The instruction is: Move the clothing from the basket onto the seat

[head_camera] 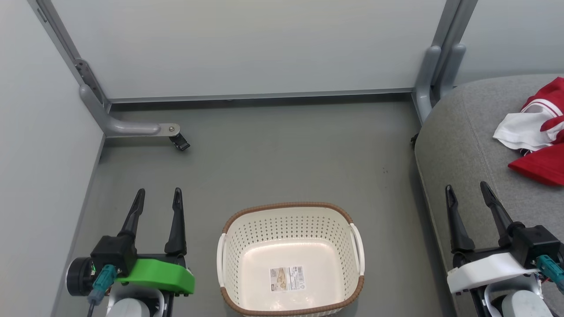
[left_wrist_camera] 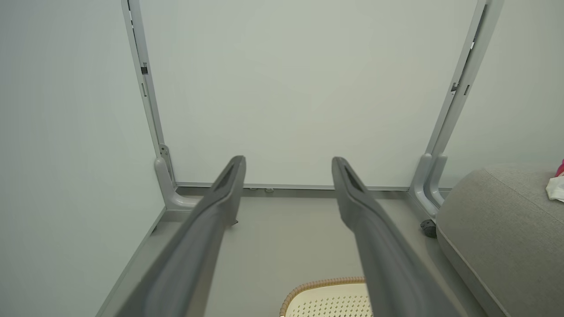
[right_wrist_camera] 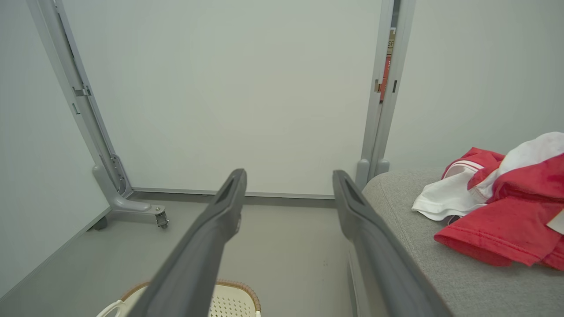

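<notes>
Now the clothing (head_camera: 537,163) lies on the seat (head_camera: 467,145), ahead and right of the right end effector (head_camera: 466,186), far from the left end effector (head_camera: 159,191), both spread wide, and the basket (head_camera: 286,205) is empty

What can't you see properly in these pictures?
Clothing: head view, cut off by the right edge, so I can't count the pieces.
Label in the basket: head view, print too small to read.
Seat: cut off by an edge in every view, so its full shape is hidden.
Basket, right wrist view: mostly below the bottom edge and behind the right gripper's fingers.
</notes>
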Controlling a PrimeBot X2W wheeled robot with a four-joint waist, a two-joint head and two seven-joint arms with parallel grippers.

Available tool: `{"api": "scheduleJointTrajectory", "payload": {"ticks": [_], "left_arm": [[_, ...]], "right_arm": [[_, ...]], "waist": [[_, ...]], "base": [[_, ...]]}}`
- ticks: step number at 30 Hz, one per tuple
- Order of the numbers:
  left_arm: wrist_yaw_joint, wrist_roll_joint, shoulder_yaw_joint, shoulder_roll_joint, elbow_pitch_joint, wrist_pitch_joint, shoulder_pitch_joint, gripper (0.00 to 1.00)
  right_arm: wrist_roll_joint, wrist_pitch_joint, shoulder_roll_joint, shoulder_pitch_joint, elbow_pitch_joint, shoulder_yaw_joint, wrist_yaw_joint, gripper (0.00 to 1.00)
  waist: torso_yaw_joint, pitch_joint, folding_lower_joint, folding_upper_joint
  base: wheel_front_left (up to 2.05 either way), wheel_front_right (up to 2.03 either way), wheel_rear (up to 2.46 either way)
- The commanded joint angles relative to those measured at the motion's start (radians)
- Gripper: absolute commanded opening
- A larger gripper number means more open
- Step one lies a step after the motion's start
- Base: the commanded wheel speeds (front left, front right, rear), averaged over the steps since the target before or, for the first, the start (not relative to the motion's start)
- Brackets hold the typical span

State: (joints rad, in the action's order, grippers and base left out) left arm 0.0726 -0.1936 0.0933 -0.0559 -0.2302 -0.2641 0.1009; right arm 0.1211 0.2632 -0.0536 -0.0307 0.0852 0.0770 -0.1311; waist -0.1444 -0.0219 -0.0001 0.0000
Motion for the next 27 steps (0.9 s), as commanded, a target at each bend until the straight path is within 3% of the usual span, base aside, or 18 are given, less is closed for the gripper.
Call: {"api": "scheduleJointTrajectory", "payload": {"ticks": [1,12,13,17,27], "left_arm": [[0.005,0.002,-0.006,0.001,0.000,0.000,-0.022,1.00],[-0.002,0.013,-0.017,0.004,-0.003,0.000,-0.032,1.00],[0.002,0.010,-0.014,0.003,-0.006,0.000,-0.015,0.00],[0.002,0.007,-0.013,0.005,-0.043,0.001,-0.028,0.00],[0.010,-0.184,-0.042,0.005,-0.042,0.054,-0.019,0.00]], "right_arm": [[-0.008,0.002,-0.001,0.015,-0.004,0.003,0.001,1.00],[-0.004,0.002,0.001,0.027,0.007,0.007,0.001,1.00],[0.001,0.000,0.004,0.016,0.008,0.004,0.000,0.00],[0.005,-0.002,0.015,0.027,0.046,0.002,0.000,0.00],[0.204,-0.056,0.013,0.009,0.064,0.011,0.000,0.00]], "waist": [[-0.003,0.005,0.0001,0.0000],[-0.013,0.019,0.0001,0.0000],[-0.013,0.019,0.0001,0.0000],[-0.012,0.019,0.0001,0.0000],[0.000,0.019,0.0001,0.0000]], "base": [[0.00,0.00,0.00],[0.00,0.00,0.00],[0.00,0.00,0.00],[0.00,0.00,0.00],[0.00,0.00,0.00]]}}
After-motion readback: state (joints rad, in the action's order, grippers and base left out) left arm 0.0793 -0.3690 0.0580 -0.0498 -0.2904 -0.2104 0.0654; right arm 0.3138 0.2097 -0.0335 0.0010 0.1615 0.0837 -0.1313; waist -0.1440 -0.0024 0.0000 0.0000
